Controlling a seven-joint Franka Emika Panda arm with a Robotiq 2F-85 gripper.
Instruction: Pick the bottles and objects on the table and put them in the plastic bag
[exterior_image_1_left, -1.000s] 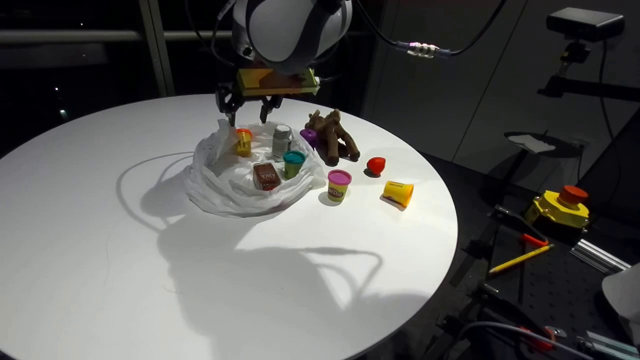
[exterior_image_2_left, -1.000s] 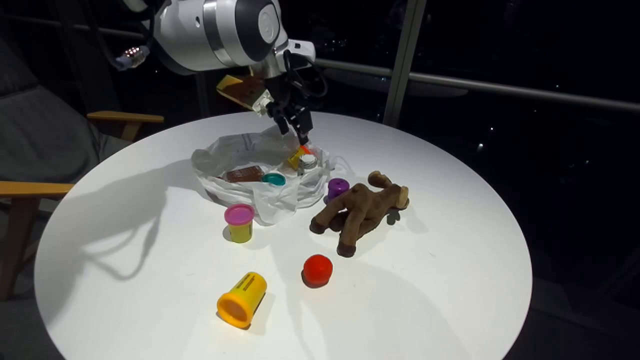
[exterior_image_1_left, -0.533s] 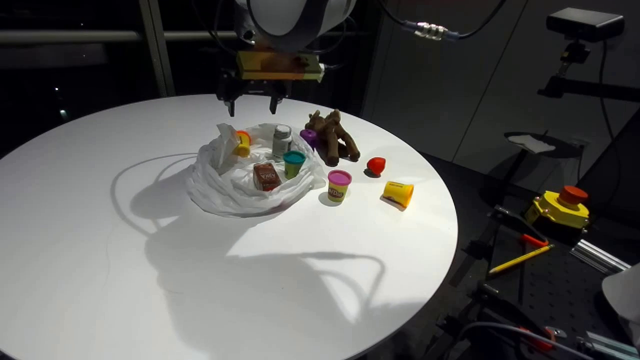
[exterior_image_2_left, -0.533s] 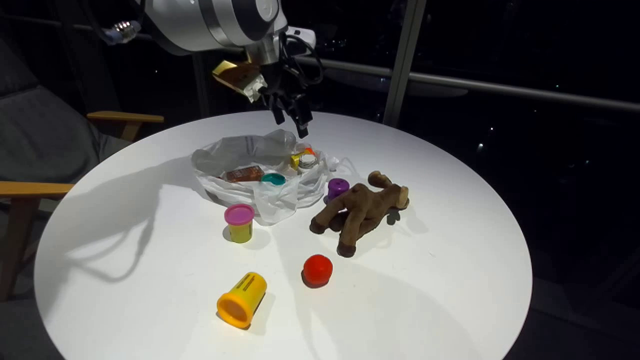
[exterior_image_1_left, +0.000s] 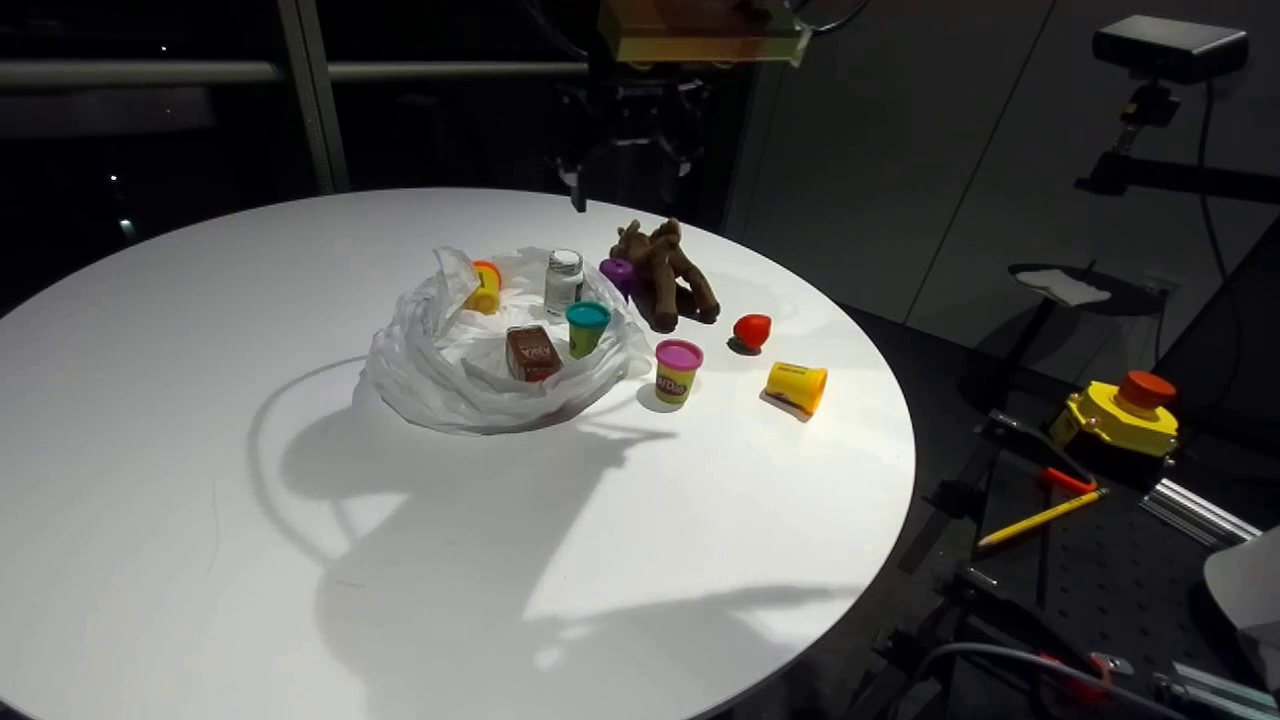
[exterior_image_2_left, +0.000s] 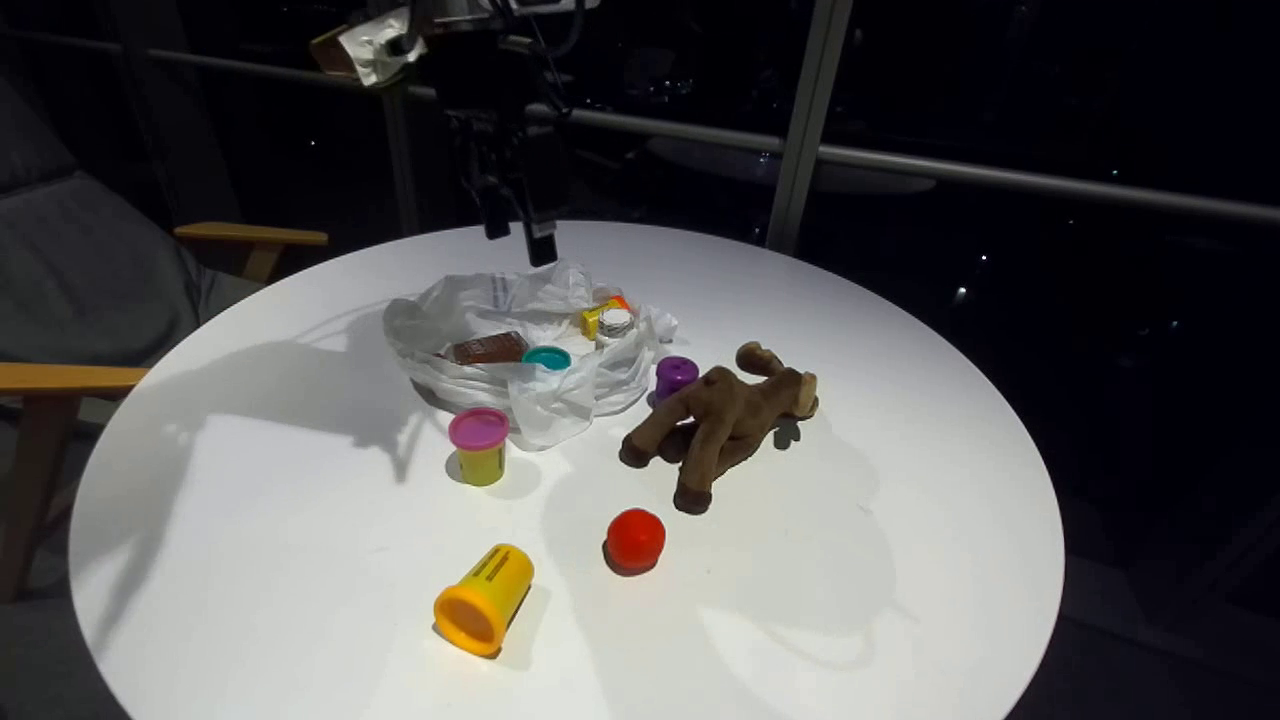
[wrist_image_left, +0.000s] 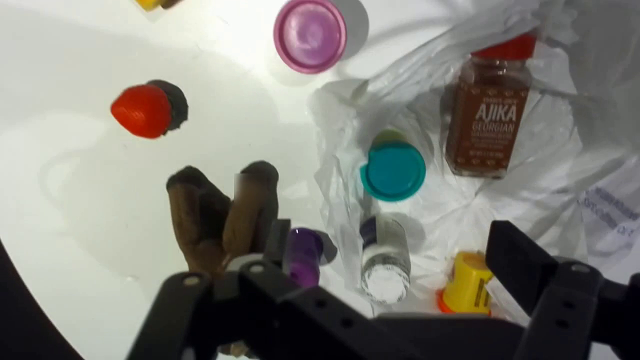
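1. One by one from left in an exterior view, identified inside the plastic bag (exterior_image_1_left: 445, 392): first yellow tub (exterior_image_1_left: 486, 290), tilted; red-capped bottle (exterior_image_1_left: 532, 352), lying; white-capped bottle (exterior_image_1_left: 563, 285), upright; teal-lidded tub (exterior_image_1_left: 588, 330).
2. Noted the purple tub (exterior_image_1_left: 616, 274) just outside the bag.
3. Found the gripper (exterior_image_1_left: 630, 193) raised above the table (exterior_image_1_left: 150, 500), with fingers spread wide, unclenched.
4. Observed the brown plush animal (exterior_image_1_left: 660, 257) just beside that tub.
5. Recorded the pink-lidded tub (exterior_image_1_left: 678, 372), upright near the bag.
6. Located the red piece (exterior_image_1_left: 753, 331), then the second yellow tub (exterior_image_1_left: 797, 388) on its side.

Roomy tabletop (exterior_image_1_left: 160, 500), plush (exterior_image_2_left: 728, 412) perhaps crowding purple tub (exterior_image_2_left: 676, 375)
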